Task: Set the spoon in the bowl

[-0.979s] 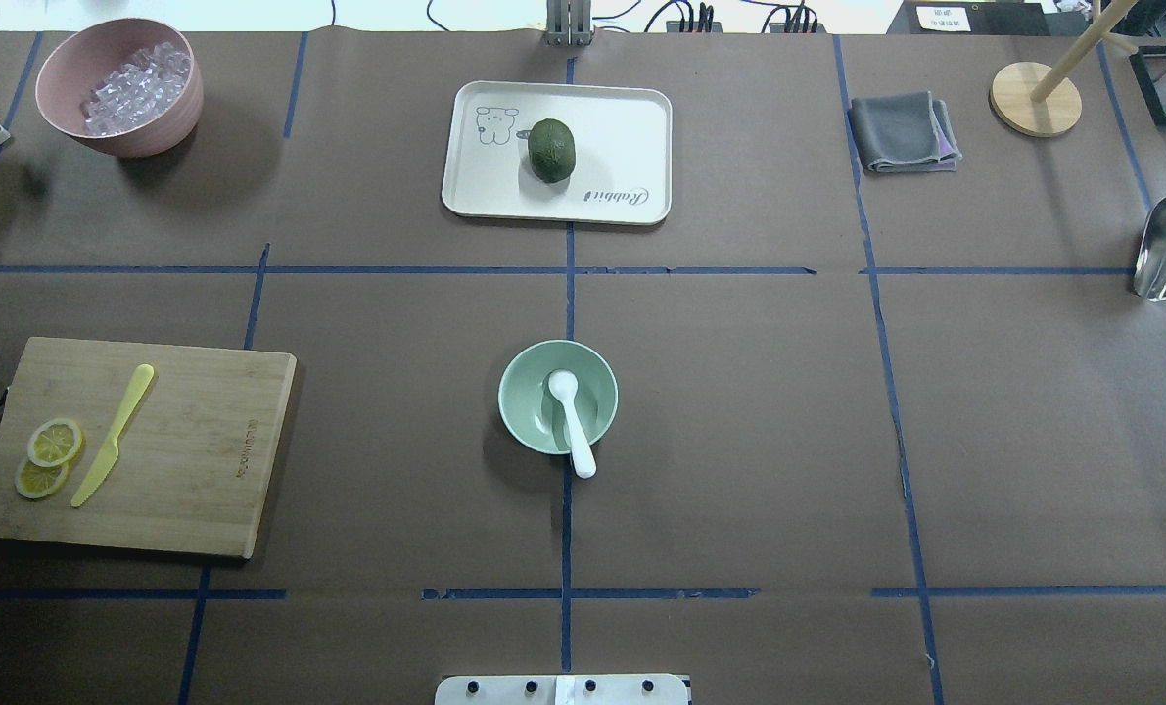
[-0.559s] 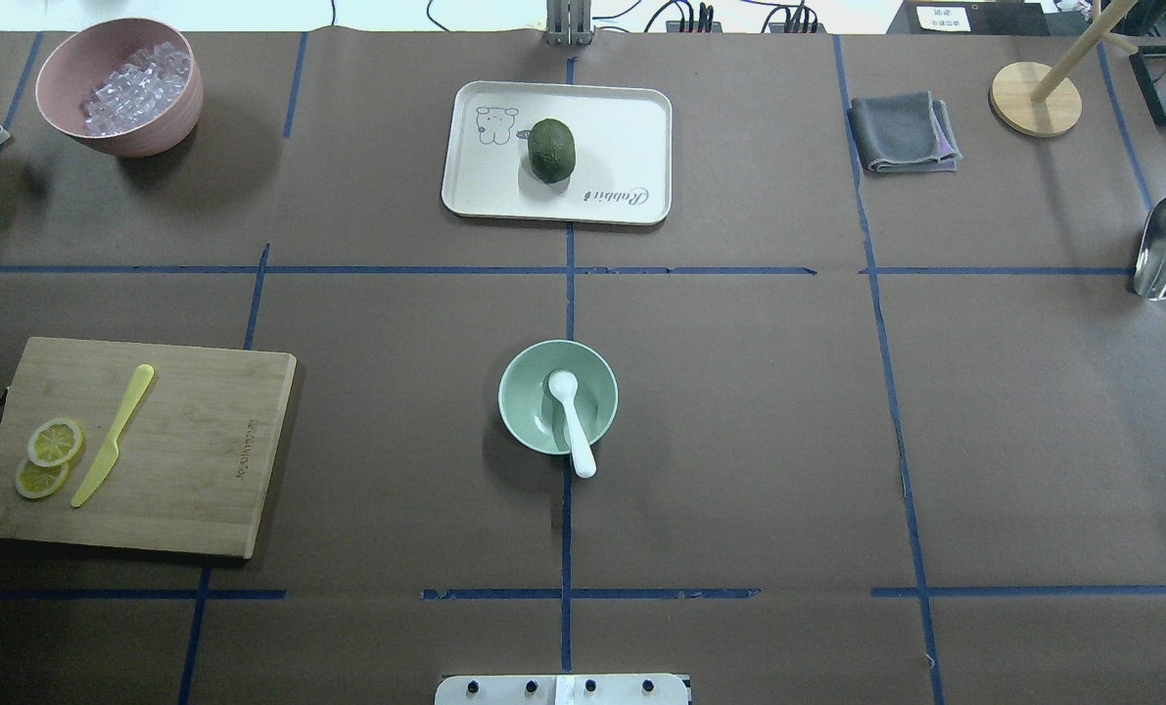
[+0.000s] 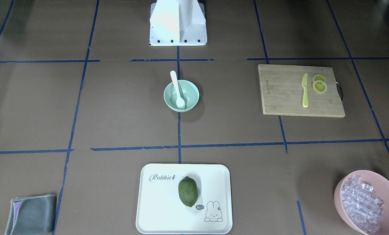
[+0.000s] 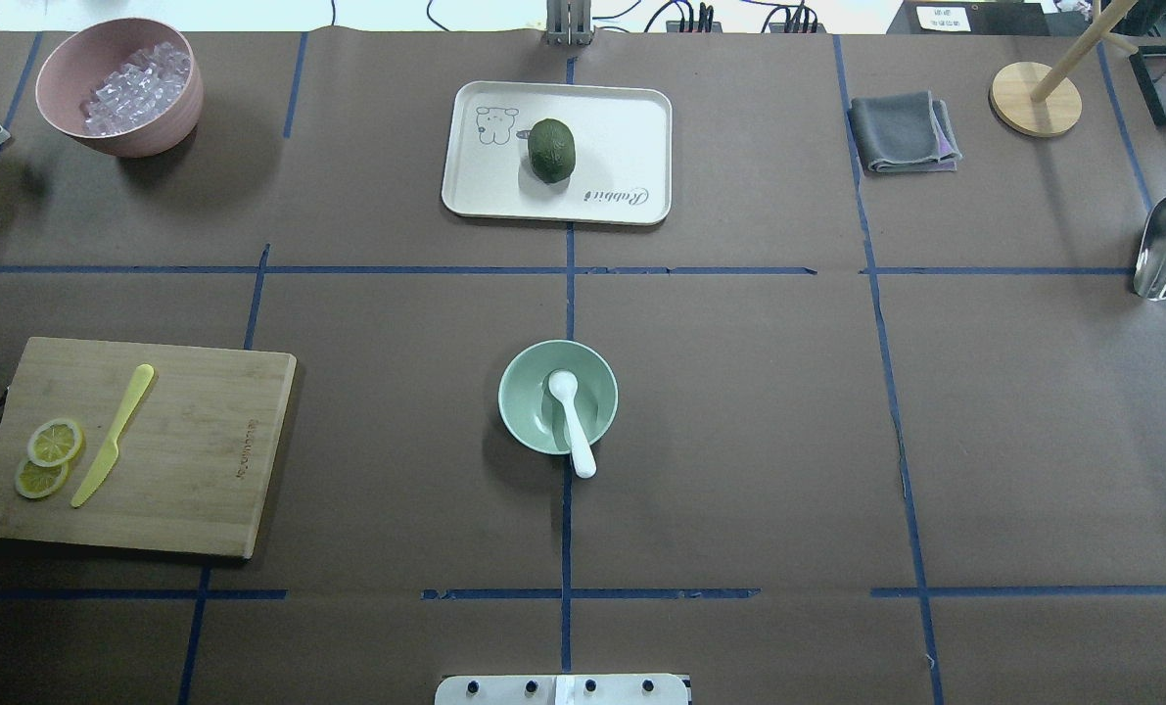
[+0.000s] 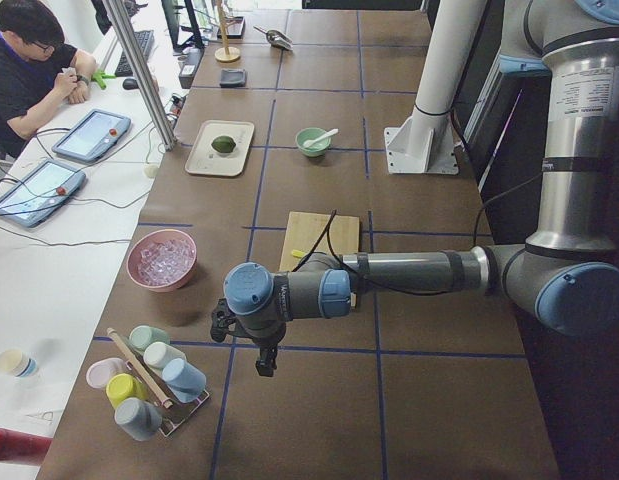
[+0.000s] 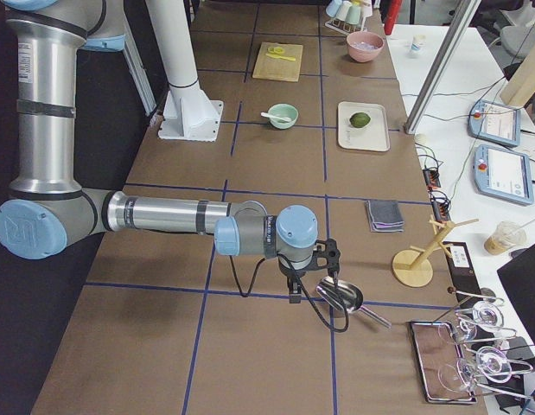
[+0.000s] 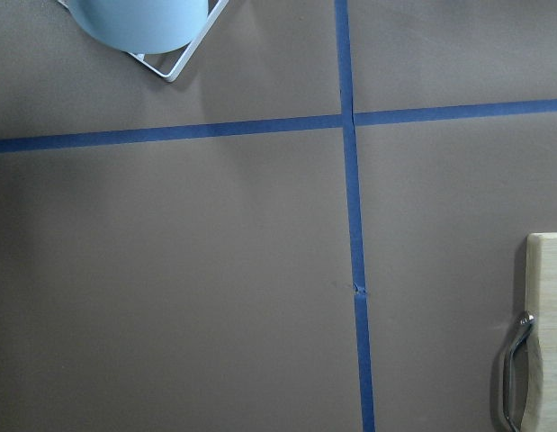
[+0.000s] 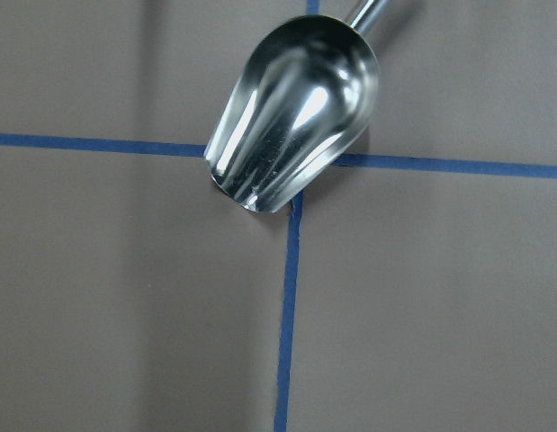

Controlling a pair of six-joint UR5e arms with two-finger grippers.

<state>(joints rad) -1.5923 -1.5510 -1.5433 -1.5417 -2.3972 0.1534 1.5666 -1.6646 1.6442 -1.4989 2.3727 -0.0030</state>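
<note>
The pale mint-green bowl (image 4: 529,421) stands at the table's middle, also in the front view (image 3: 190,96). The white spoon (image 4: 573,421) lies in it, scoop down inside and handle leaning over the rim on the robot's side, as the front view (image 3: 176,86) shows too. The left gripper (image 5: 266,362) hangs over bare table far off at the table's left end. The right gripper (image 6: 293,292) hangs at the right end beside a metal scoop (image 8: 291,112). Each shows only in a side view, and each is open.
A bamboo cutting board (image 4: 191,460) holds a yellow knife (image 4: 111,436) and lemon slices (image 4: 49,455). A white tray (image 4: 622,137) holds an avocado (image 4: 551,150). A pink bowl of clear cubes (image 4: 117,88), a grey cloth (image 4: 901,132) and a wooden stand (image 4: 1033,98) line the far side.
</note>
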